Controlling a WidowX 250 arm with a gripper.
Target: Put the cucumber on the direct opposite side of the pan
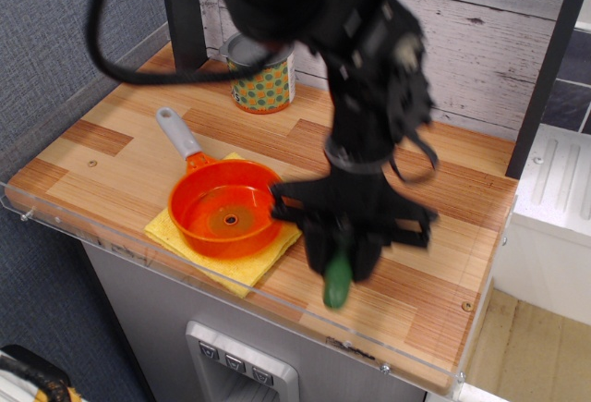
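The orange pan [227,209] with a grey handle sits on a yellow cloth [242,268] at the front left of the wooden counter. My black gripper [340,256] is just right of the pan, lifted a little above the counter. It is shut on the dark green cucumber [337,278], whose lower end hangs down below the fingers. The arm is motion-blurred.
A metal can [261,77] with a dotted label stands at the back behind the pan. A clear plastic lip [231,289] runs along the counter's front edge. A dark post [182,14] stands at the back left. A white appliance [554,208] lies to the right.
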